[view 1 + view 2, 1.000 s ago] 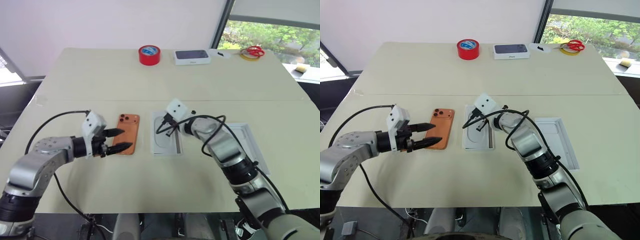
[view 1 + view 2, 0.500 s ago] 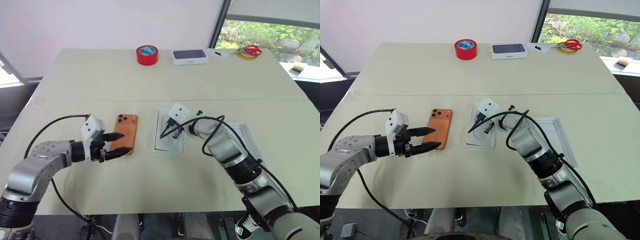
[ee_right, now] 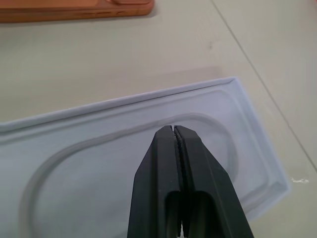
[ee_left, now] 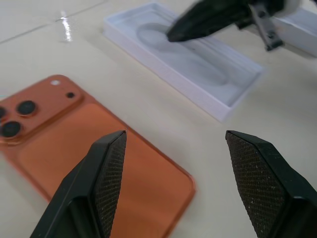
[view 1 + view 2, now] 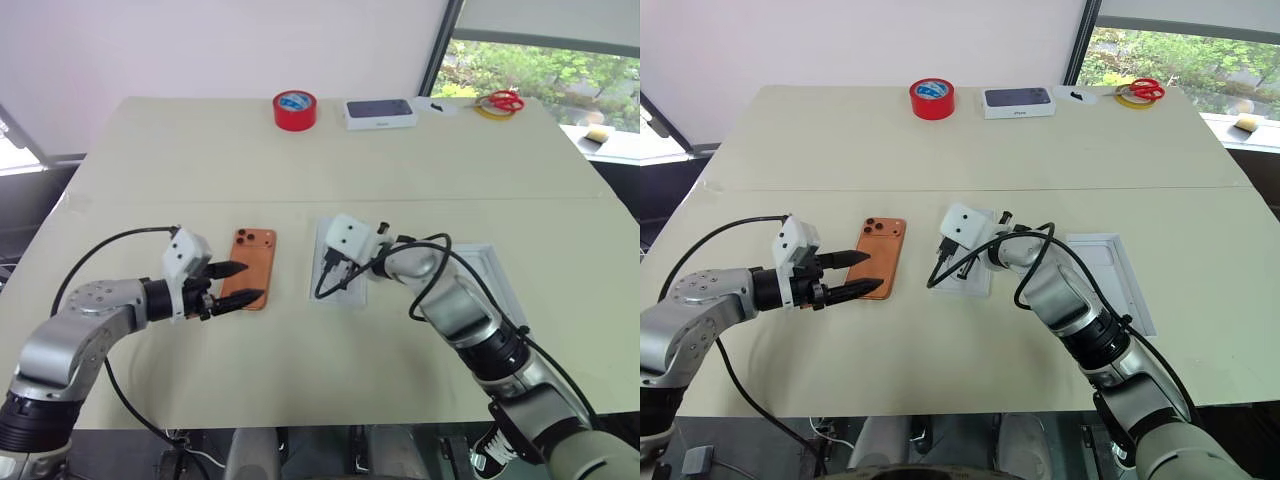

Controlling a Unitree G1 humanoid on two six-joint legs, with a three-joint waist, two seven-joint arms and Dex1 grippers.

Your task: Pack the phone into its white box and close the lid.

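The orange phone (image 5: 254,262) lies back up on the table, camera lenses at its far end. My left gripper (image 5: 251,282) is open just above the phone's near end; its fingertips (image 4: 111,148) straddle that corner without touching it. My right gripper (image 3: 173,128) is shut and empty, its tip hanging low over a shallow white box part with an oval recess (image 5: 343,252), right of the phone. A shallow white tray (image 5: 1115,268) lies further right, partly behind my right arm. I cannot tell whether it is the white box or the lid.
At the table's far edge stand a red tape roll (image 5: 295,108), a small white box with a dark blue top (image 5: 381,113), red-handled scissors (image 5: 510,100) and a yellow tape ring (image 5: 492,113). Cables loop from both wrists over the table.
My right gripper has rolled and drawn back toward the near end of the box part with the oval recess. That part now lies a little farther from the phone. The left gripper has hardly moved.
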